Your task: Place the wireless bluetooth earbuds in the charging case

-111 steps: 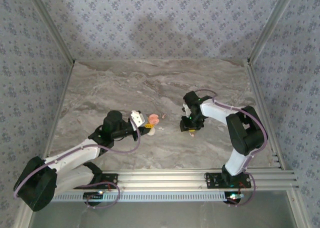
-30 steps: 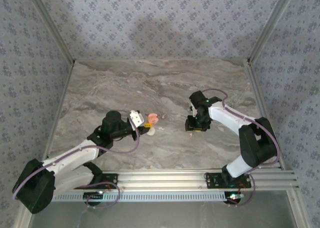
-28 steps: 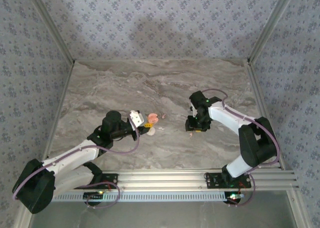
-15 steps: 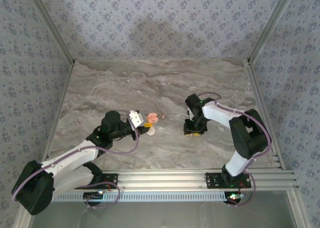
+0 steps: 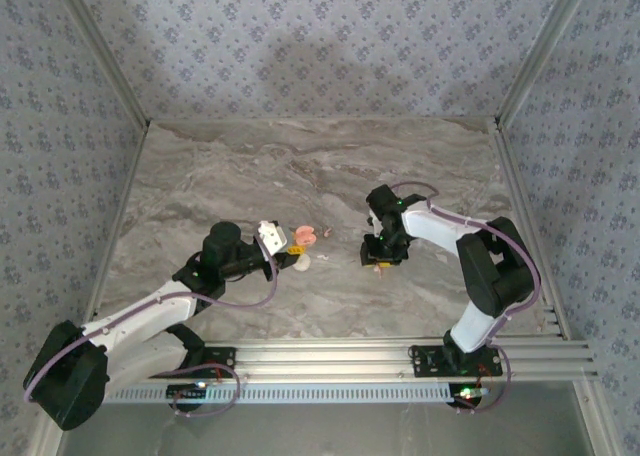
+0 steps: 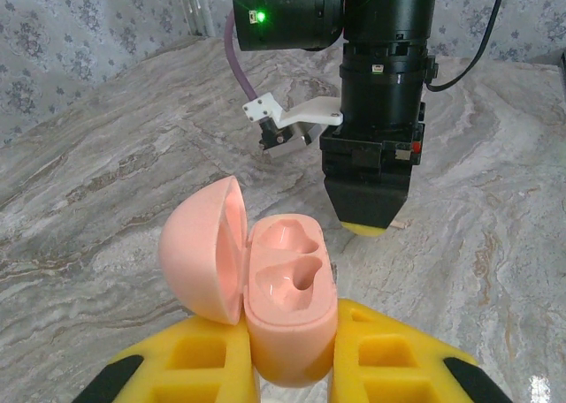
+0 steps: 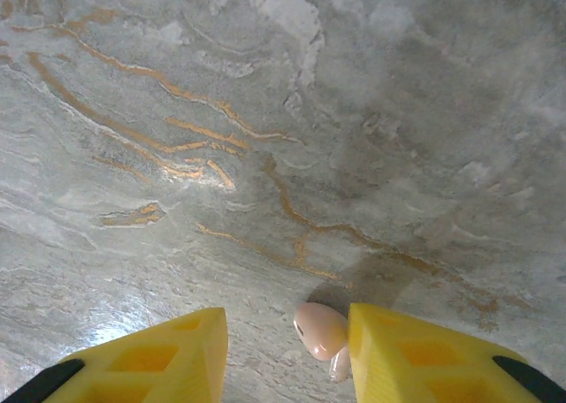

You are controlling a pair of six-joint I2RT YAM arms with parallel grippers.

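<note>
The part-open right tool [image 7: 284, 332] straddles the earbud [image 7: 318, 329] on the counter [image 7: 265, 111], off-centre against one finger and not yet gripped; the left tool [image 6: 292, 354] clamps the open charging case [image 6: 289, 288] leftward

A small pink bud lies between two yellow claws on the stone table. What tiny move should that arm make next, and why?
Probably close the right gripper on the earbud. Its yellow fingers stand apart on either side of the earbud, which lies unclamped on the table beside one finger. The left gripper holds the charging case, lid open, wells empty.
</note>
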